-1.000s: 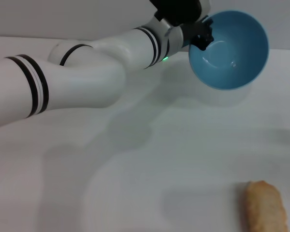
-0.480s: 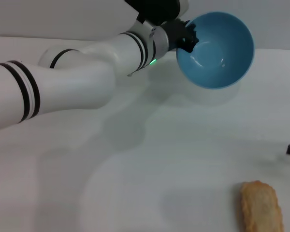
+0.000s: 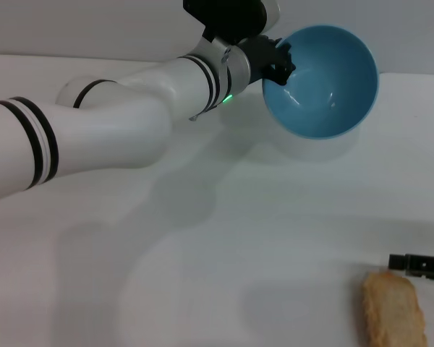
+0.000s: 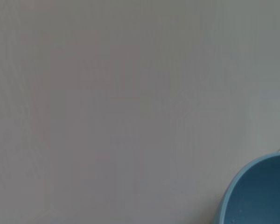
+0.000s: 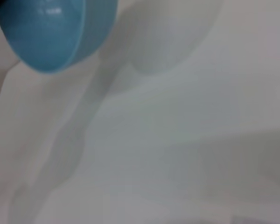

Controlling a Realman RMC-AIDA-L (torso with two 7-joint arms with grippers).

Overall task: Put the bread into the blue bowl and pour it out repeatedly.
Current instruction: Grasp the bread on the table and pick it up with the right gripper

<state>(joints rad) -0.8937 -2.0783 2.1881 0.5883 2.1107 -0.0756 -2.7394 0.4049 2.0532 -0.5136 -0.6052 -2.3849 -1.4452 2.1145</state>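
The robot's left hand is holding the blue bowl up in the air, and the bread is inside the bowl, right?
Not quite. The left hand does hold the blue bowl up, tilted, but the bowl has nothing in it. The head view shows the bread lying on the table, near the right hand.

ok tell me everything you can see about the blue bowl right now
The blue bowl is round, deep, smooth and glossy light blue, plain inside and out, looking like plastic. It is empty and held off the white table, tipped so its opening faces the head camera. The left tool grips its rim at the robot's left side. The bread lies apart, nearer the robot.
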